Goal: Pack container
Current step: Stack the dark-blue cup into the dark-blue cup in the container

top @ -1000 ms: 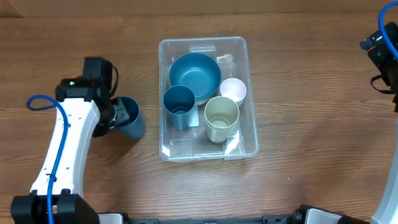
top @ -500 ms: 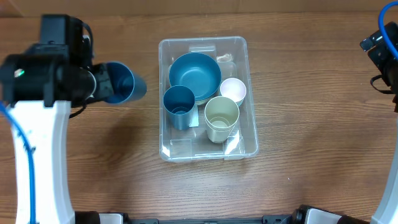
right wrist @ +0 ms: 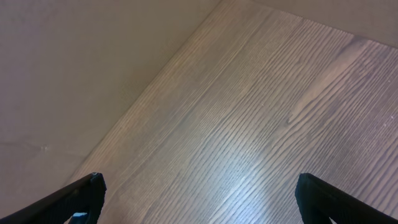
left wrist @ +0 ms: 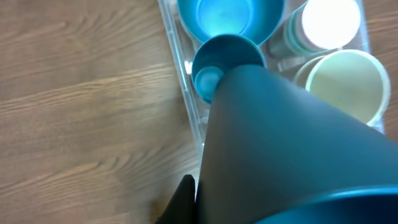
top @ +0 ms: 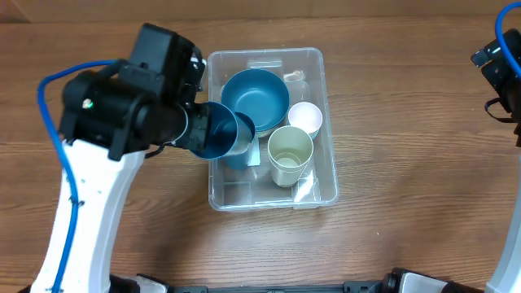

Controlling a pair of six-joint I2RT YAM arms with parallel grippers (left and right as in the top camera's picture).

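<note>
Overhead has my left gripper [top: 186, 130] clamped on a dark blue cup [top: 213, 135], tipped sideways, container [top: 327, 98] just below and ahead of it, probably to nest into the standing cup [left wrist: 214, 59] there. Meanwhile my right gripper [right wrist: 199, 198] sits spread wide, well clear.

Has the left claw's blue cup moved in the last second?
Yes. The blue cup moved right, from left of the container to over its left wall.

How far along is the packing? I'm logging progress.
Done: a blue bowl, white cup, pale green cup and blue cup sit in the container. In hand: the left gripper holds a second blue cup, tilted over the container's edge. Left: lower and release it; the right gripper is open.
</note>
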